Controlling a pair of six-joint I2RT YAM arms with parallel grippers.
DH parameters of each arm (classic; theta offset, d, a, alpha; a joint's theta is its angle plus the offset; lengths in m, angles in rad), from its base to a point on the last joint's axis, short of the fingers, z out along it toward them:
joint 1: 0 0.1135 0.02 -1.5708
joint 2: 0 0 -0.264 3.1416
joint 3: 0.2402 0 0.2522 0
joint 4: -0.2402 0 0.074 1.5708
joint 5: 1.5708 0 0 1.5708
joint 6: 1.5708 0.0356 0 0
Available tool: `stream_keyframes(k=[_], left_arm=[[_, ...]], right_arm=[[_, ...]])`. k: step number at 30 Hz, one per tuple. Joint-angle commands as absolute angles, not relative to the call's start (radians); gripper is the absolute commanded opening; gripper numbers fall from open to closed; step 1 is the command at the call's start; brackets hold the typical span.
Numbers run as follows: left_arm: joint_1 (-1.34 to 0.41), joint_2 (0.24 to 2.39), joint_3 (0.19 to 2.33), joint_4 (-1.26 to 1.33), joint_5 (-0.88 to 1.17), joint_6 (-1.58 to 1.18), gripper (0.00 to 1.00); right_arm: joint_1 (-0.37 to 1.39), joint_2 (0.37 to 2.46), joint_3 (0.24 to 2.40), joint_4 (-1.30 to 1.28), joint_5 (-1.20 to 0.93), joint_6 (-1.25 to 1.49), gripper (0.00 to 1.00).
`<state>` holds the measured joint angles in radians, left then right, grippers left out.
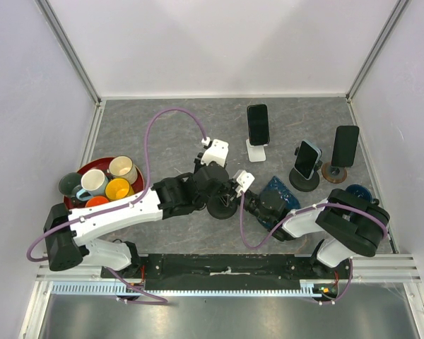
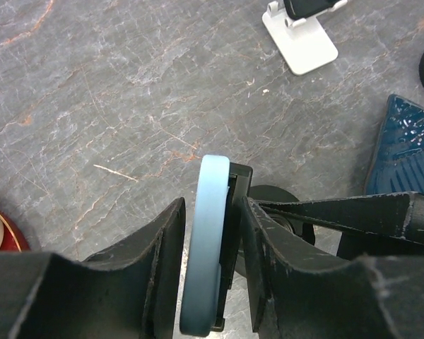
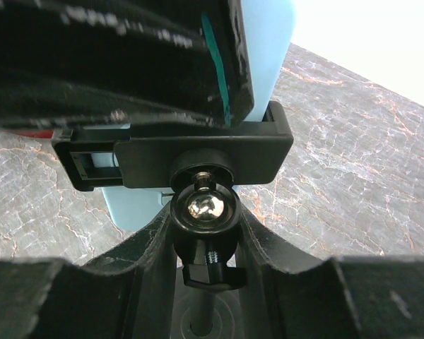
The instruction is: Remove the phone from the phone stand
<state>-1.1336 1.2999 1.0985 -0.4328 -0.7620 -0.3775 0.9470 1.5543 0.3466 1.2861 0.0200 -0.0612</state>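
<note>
Left wrist view: left jaws closing on the pale-blue phone (image 2: pixel 206 247), seated in the black phone stand (image 3: pixel 198 152) on the counter (image 1: pixel 162 141). Right jaws grasp the stand's ball joint (image 3: pixel 203 208), at 6 o'clock from its clamp.

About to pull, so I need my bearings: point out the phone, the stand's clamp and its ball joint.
phone (image 2: pixel 208 233), left wrist view, on its light blue side edge.
clamp (image 3: pixel 198 152), right wrist view, on the black crossbar.
ball joint (image 3: pixel 210 207), right wrist view, on the shiny ball.
</note>
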Motion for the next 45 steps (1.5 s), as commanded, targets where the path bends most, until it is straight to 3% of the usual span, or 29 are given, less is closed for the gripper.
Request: stream_keyframes(k=[1,6,13,27,45], left_arm=[[-1.129,1.328,1.126,-0.439,-0.799,-0.405,0.42],[-1.129,1.33,1.127,-0.445,-0.805,-0.397,0.33],[-1.129,1.292,1.131,-0.448,-0.827,-0.397,0.02],[-1.167,1.295,1.137,-0.545,-0.733,-0.561,0.02],[-1.204,1.252,1.166,-0.73,-0.745,-0.718,0.02]], right_arm=[[0.951,1.58,0.364,1.235,0.032,-0.094,0.0],[0.951,1.582,0.364,1.235,0.035,-0.092,0.0],[0.95,1.598,0.368,1.235,0.087,-0.066,0.0],[0.94,1.572,0.371,1.138,0.419,0.092,0.0],[0.933,1.566,0.379,1.088,0.531,0.103,0.0]])
